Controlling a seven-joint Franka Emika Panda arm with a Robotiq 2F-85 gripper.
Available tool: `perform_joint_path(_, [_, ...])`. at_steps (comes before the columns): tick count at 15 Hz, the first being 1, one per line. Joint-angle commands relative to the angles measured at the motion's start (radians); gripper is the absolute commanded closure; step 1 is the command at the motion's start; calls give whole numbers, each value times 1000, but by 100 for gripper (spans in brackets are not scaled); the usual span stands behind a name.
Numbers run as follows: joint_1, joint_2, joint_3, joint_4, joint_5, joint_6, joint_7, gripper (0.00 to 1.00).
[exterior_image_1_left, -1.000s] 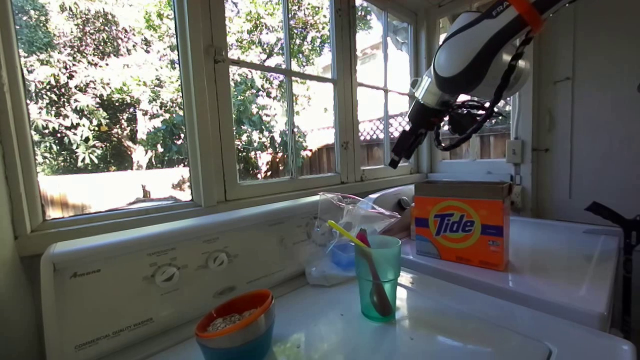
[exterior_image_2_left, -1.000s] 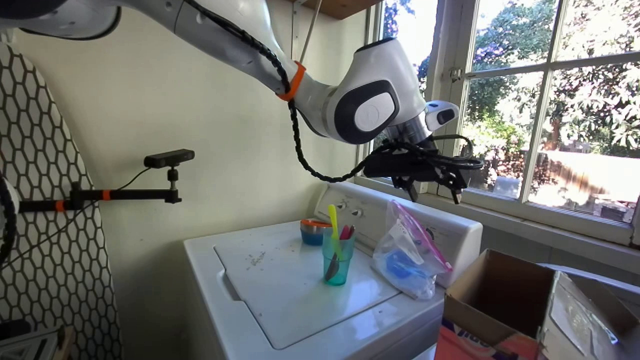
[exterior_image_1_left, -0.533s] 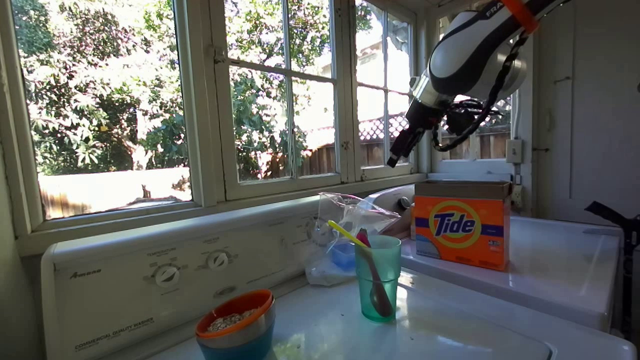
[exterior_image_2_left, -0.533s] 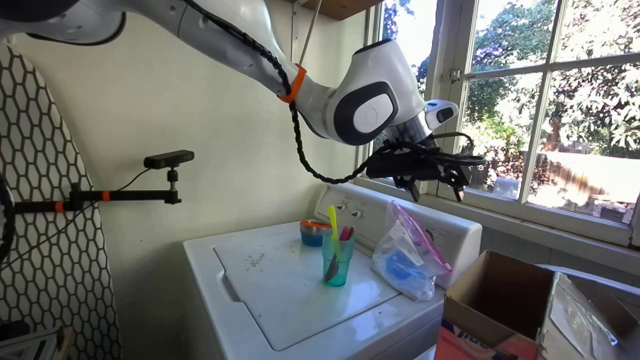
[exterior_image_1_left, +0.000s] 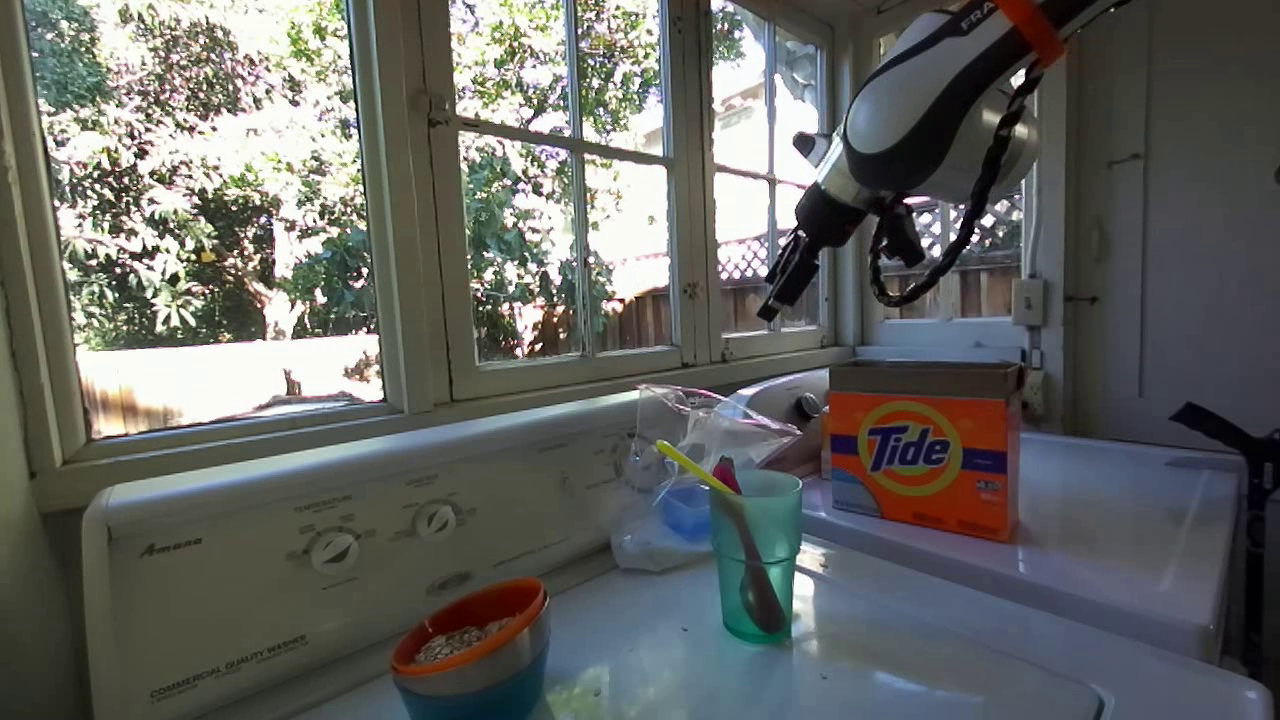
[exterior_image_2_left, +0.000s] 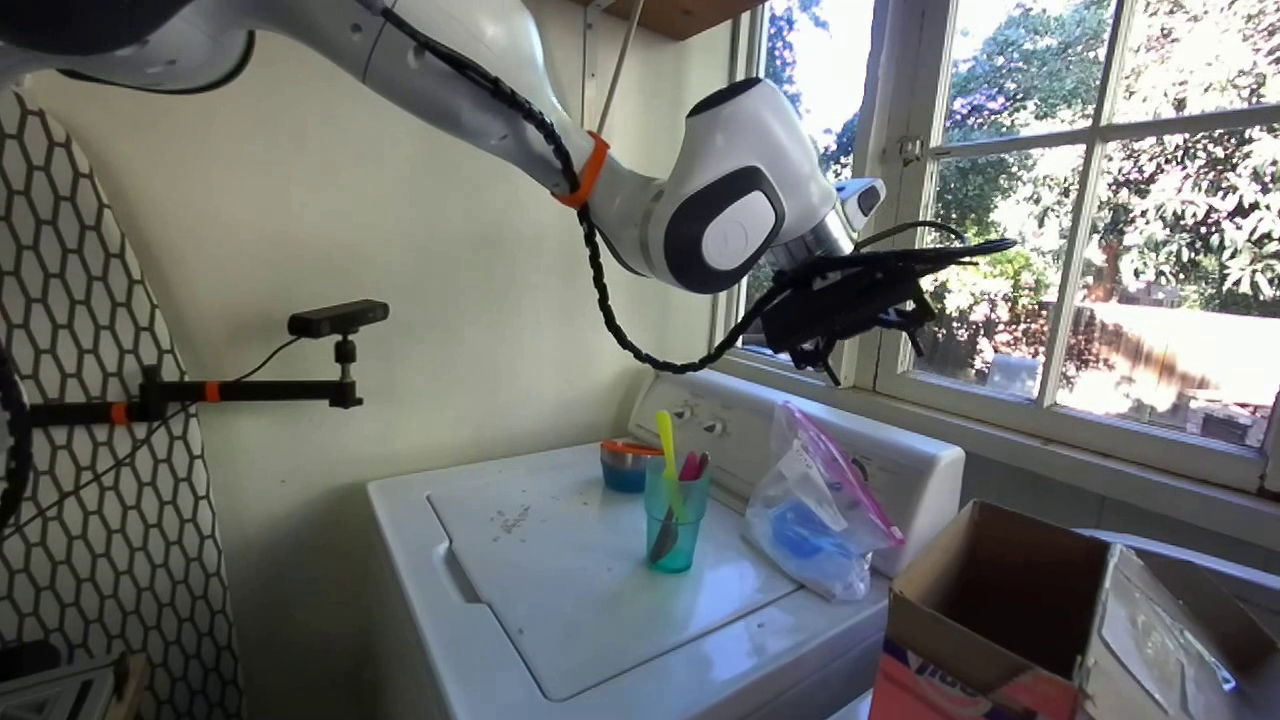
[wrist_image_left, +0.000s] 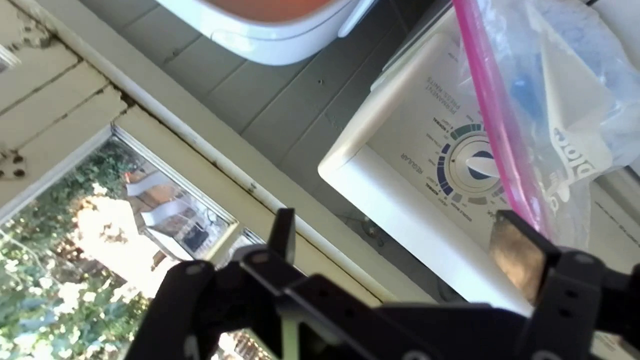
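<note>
Windows (exterior_image_1_left: 520, 230): upper left to upper centre in an exterior view; white-framed, strong daylight through the glass.
Washer (exterior_image_2_left: 600, 620): white, centre and bottom in an exterior view; lid is closed.
Arm (exterior_image_2_left: 730, 210): extended from upper left in an exterior view, wrist angled down over the washer's control panel (exterior_image_2_left: 925, 460).
Tide box (exterior_image_1_left: 925, 460): orange, top opened; set on a white surface (exterior_image_1_left: 1130, 560), right of centre in an exterior view.
Bag (wrist_image_left: 555, 120): clear plastic, pink zip strip, something blue inside; set on the washer top, in front of the control panel; upper right in the wrist view. Nearest thing to the gripper.
Gripper (exterior_image_2_left: 876, 362): fingers (wrist_image_left: 522, 250) are spread wide, nothing gripped; held above the bag, apart from it, right of centre in an exterior view.
Cup (exterior_image_1_left: 785, 570): green, see-through, upright on the lid, centre of both exterior views.
Bowl (exterior_image_1_left: 475, 695): orange-rimmed, lower left in an exterior view; flakes (exterior_image_1_left: 465, 640) are held in it.
Utensils (exterior_image_2_left: 666, 440): yellow and pink handles, leaned inside the cup.
Dial (wrist_image_left: 462, 162): right in the wrist view, partly covered by the zip strip.
</note>
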Motion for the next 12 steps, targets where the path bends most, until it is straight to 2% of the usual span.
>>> perform_joint_path(1, [-90,41,135,0,59,51,-256,0])
perform_joint_path(3, [-150,72,221,6,89,47,-384,0])
perform_joint_path(5, [-128,63,172,1,43,35,-322,0])
perform_joint_path(9, [-126,58,168,0,46,23,-304,0])
perform_joint_path(12, [-226,108,342,29,105,-10,-536,0])
